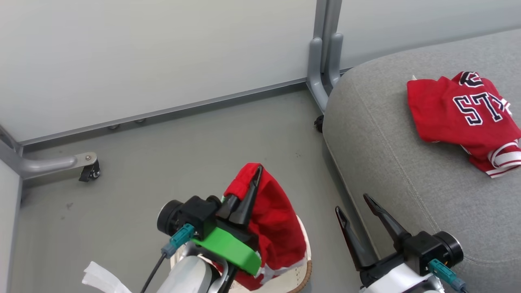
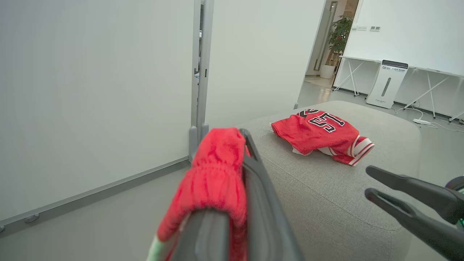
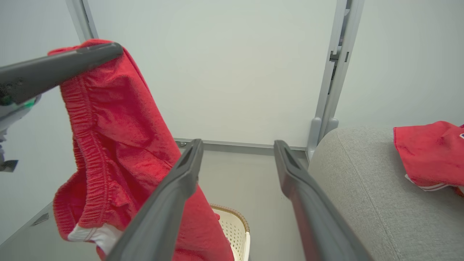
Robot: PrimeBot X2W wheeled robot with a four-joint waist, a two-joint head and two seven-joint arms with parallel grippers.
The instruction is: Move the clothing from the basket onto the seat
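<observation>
My left gripper (image 1: 257, 171) is shut on the elastic waistband of the red garment with white patches (image 1: 274, 228), which hangs from it above the cream basket (image 1: 303, 262). The basket's brown rim (image 3: 232, 212) also peeks out below the hanging cloth (image 3: 119, 145) in the right wrist view. The red jersey with navy letters (image 1: 464, 118) lies crumpled on the grey seat (image 1: 386, 154) at the right; it is also in the left wrist view as the jersey (image 2: 320, 136). My right gripper (image 1: 353, 203) stands open and holds nothing, beside the seat's left edge.
Pale partition panels with grey metal posts and wheeled feet (image 1: 87, 169) stand behind the grey floor (image 1: 183, 154). A white crumpled scrap (image 1: 99, 278) lies at lower left. Beyond the seat, a white appliance (image 2: 386, 85) and trestle tables stand along a far wall.
</observation>
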